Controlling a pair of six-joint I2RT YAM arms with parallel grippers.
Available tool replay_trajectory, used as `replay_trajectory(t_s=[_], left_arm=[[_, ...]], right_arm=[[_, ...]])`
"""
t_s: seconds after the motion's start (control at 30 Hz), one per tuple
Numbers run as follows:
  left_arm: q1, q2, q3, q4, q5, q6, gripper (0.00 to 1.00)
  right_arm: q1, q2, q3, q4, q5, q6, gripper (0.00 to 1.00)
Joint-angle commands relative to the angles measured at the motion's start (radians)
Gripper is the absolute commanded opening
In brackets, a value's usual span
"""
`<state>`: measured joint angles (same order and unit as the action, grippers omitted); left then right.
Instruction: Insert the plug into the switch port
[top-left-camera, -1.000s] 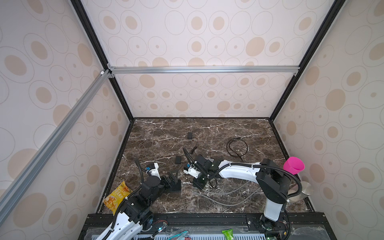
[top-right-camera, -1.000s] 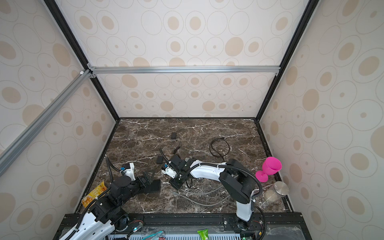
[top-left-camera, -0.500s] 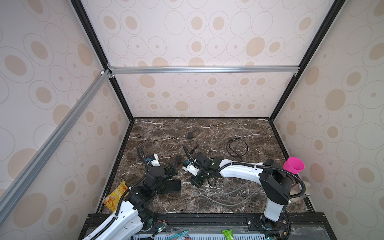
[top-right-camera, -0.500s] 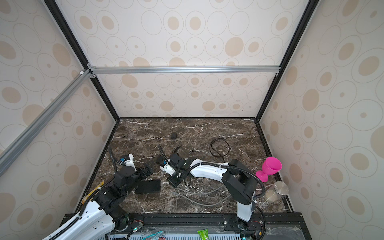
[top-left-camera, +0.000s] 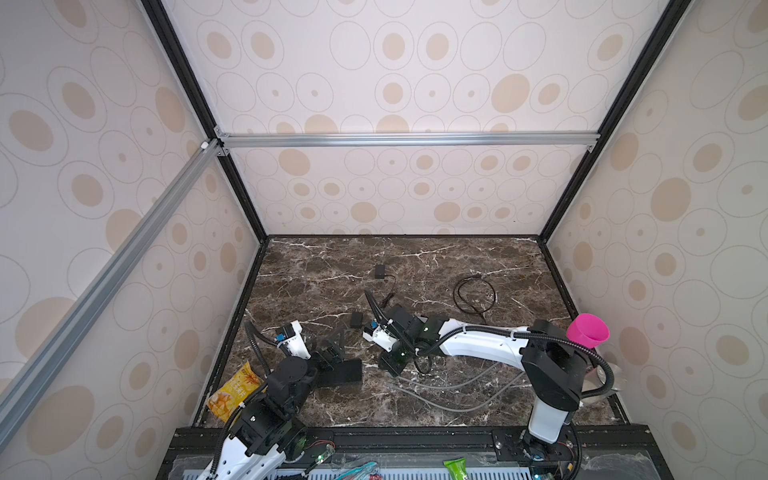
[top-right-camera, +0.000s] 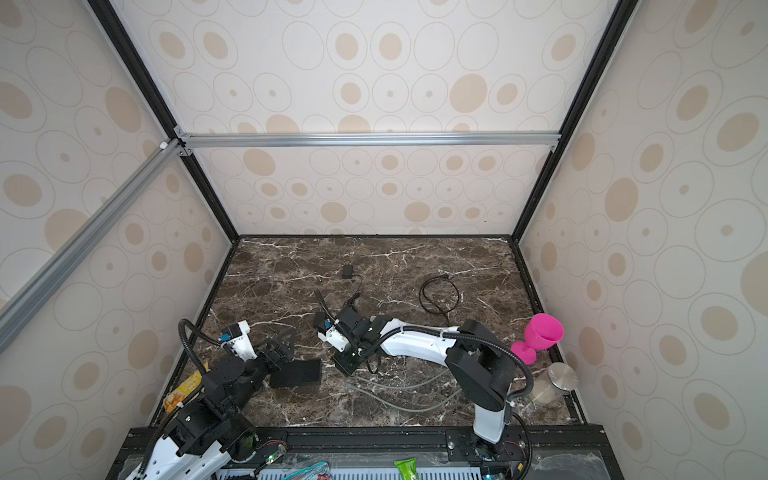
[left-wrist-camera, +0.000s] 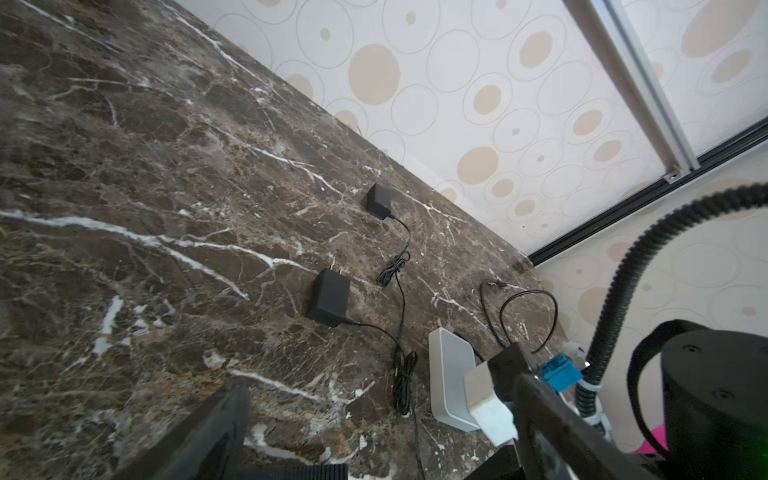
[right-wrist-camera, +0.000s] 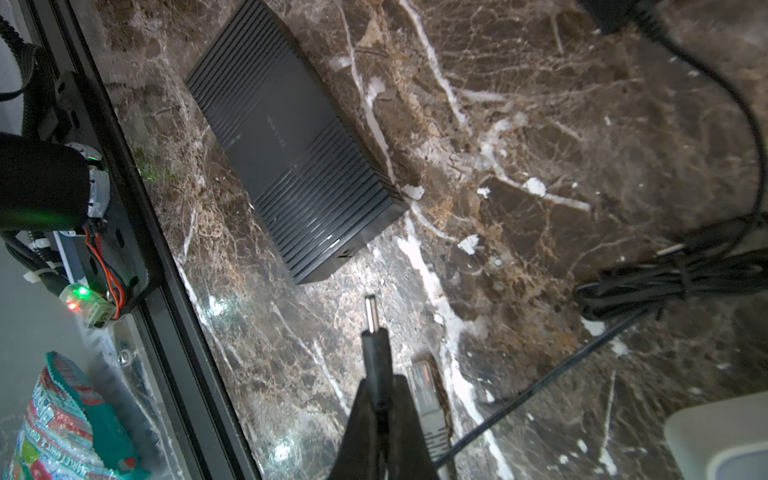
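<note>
The switch (top-left-camera: 341, 372) is a flat black ribbed box lying on the marble floor at the front left in both top views (top-right-camera: 297, 372); the right wrist view shows it (right-wrist-camera: 291, 137) from above. My right gripper (right-wrist-camera: 379, 395) is shut on the plug (right-wrist-camera: 375, 332), a black barrel plug with a metal tip that points toward the switch's near end, a short gap away. In the top views the right gripper (top-left-camera: 392, 365) hangs just right of the switch. My left gripper (top-left-camera: 330, 347) stands open above the switch's rear edge, holding nothing (left-wrist-camera: 374, 436).
A white box (left-wrist-camera: 451, 374) lies under the right arm. Two black power adapters (top-left-camera: 379, 272) (top-left-camera: 356, 320) with thin leads, a coiled black cable (top-left-camera: 476, 295) and a grey network cable (top-left-camera: 449, 386) lie around. Pink cup (top-left-camera: 588, 330) right, snack bag (top-left-camera: 232, 392) left.
My left gripper has pulled up and back off the switch, which stays flat on the floor. The right gripper with the plug has barely shifted.
</note>
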<state>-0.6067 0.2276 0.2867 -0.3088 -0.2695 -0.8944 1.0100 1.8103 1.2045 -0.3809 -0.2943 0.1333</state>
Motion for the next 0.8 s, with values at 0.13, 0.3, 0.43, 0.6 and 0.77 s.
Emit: replay_trajectory(t_s=[0.13, 0.3, 0.43, 0.6, 0.77], left_arm=[[0.004, 0.081, 0.022, -0.111, 0.091, -0.183, 0.98], [0.004, 0.195, 0.045, -0.195, 0.075, -0.231, 0.98], [0.003, 0.252, 0.060, -0.234, 0.060, -0.251, 0.98], [0.004, 0.231, 0.041, -0.230, 0.031, -0.244, 0.88], [0.004, 0.220, 0.008, -0.201, 0.021, -0.215, 0.79]], right_arm=[[0.012, 0.014, 0.010, -0.004, 0.012, -0.061, 0.00], [0.012, 0.009, -0.014, -0.005, 0.053, -0.101, 0.00], [0.013, 0.030, -0.002, -0.023, 0.047, -0.128, 0.00], [0.016, 0.058, 0.017, -0.048, 0.040, -0.132, 0.00], [0.020, 0.067, 0.016, -0.058, 0.010, -0.146, 0.00]])
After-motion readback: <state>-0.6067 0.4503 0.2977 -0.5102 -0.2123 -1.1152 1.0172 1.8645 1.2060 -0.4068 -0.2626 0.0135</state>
